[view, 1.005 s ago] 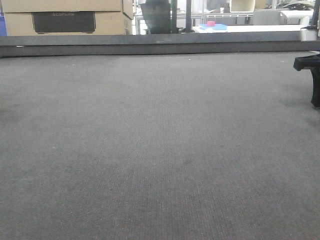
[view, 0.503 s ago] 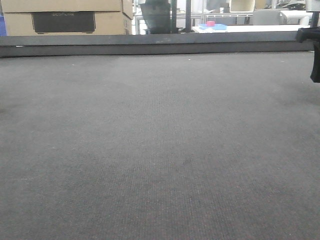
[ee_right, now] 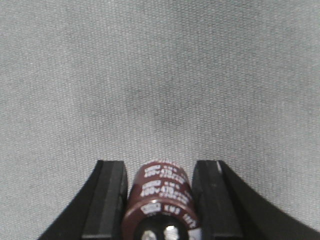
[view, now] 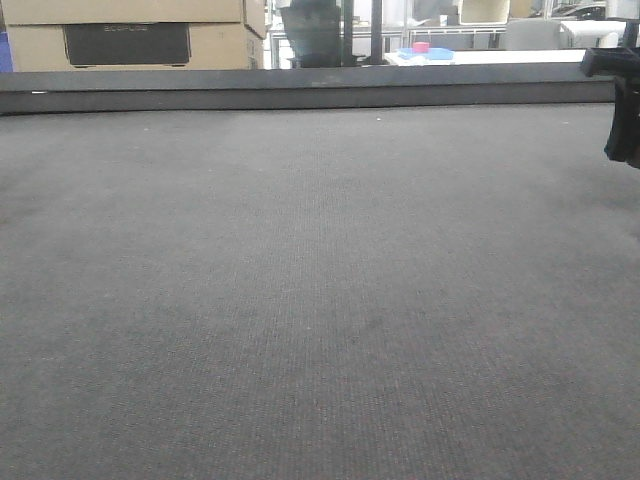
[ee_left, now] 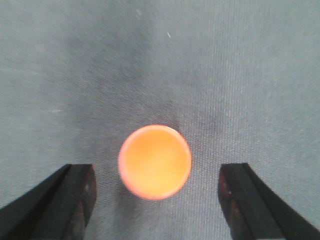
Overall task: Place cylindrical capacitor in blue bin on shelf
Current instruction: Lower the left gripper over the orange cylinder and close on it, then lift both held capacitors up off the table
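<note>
Your right claw (ee_right: 160, 172) is clamped on the capacitor (ee_right: 162, 195), seemingly lifted off the grey mat (ee_right: 150, 75); pickup looks done; blue bin and shelf, both unseen, are left; left claw (ee_left: 156, 172) gapes wide.

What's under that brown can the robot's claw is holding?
Grey mat shows beyond the capacitor, which the right gripper pinches. The patch straight below is covered by the capacitor and fingers, so whether it touches the mat is unclear.

I'm in a workshop or storeroom right now, grey mat (view: 320, 300) under me, cardboard boxes (view: 130, 35) stacked behind, white table (view: 520, 57) with blue tray (view: 430, 53) beyond
</note>
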